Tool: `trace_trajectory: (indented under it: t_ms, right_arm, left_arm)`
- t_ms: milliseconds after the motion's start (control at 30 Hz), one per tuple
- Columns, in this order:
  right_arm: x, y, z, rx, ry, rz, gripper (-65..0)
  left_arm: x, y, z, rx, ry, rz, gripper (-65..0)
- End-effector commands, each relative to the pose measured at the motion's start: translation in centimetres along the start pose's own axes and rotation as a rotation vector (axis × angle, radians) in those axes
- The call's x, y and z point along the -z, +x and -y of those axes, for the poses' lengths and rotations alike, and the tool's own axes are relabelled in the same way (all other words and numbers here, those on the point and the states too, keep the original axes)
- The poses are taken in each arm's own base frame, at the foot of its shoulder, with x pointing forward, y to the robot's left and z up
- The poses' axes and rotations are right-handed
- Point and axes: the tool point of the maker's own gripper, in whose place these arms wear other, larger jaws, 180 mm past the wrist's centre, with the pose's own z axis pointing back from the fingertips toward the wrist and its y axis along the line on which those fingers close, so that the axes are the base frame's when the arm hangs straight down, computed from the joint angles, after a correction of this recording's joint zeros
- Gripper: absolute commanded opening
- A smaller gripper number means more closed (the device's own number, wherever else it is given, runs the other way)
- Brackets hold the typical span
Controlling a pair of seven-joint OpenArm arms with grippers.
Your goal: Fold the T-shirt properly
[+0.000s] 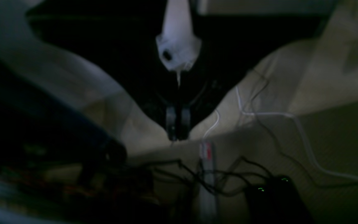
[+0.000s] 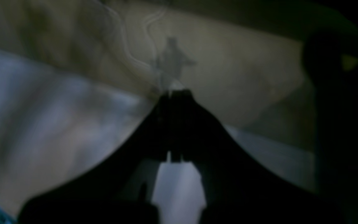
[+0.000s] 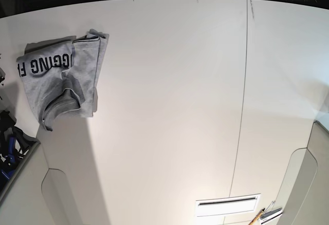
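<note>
The light heather-grey short-sleeved cotton T-shirt (image 3: 59, 78) with black block lettering lies as a compact folded bundle at the far left of the wide white counter (image 3: 175, 107) in the base view, near the back edge, well apart from everything else. No arm shows in that view, and both wrist cameras look out over dim floor and cables, not cloth, so the folding appears finished or nearly so, with the arms drawn clear of the garment. The left gripper (image 1: 178, 126) shows its two dark fingers pressed together on nothing; the right gripper (image 2: 176, 93) also looks pressed together and bare, though its picture is dark and blurred. The bundle's long axis runs roughly front to back on the counter, slightly tilted, with the lettered panel on top at the far end and the ribbed collar towards the near end. Its edges are uneven and a flap sticks out at the upper right, so any next move would call for reaching back to the left side to square those layers.
</note>
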Motion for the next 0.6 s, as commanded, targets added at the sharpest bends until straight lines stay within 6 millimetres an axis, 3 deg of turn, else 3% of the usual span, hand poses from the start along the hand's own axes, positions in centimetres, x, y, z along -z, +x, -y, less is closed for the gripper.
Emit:
trace_trajectory:
  t_ms: [0, 200, 300, 400, 567]
  right_arm:
    - [0.5, 0.8, 0.2, 0.015, -0.006, 0.019, -65.0]
    - [3.4, 10.1, -3.3, -0.034, -0.003, 0.203, -65.0]
    - [3.7, 14.8, -4.8, -0.079, -0.052, 0.307, -65.0]
    - [3.6, 18.1, -5.8, -0.109, -0.101, 0.353, -65.0]
    - [2.7, 22.1, -6.3, -0.104, -0.151, 0.457, -65.0]
  left_arm:
    - [1.0, -0.1, 0.3, 0.005, -0.014, 0.001, -65.0]
    - [8.3, 0.4, 2.1, 0.041, -0.05, -0.036, -65.0]
    - [10.6, 2.0, 2.9, 0.077, -0.061, 0.011, -65.0]
    - [12.2, 4.0, 3.5, 0.133, -0.066, 0.045, -65.0]
    - [13.3, 7.9, 0.3, 0.197, 0.143, 0.085, -65.0]
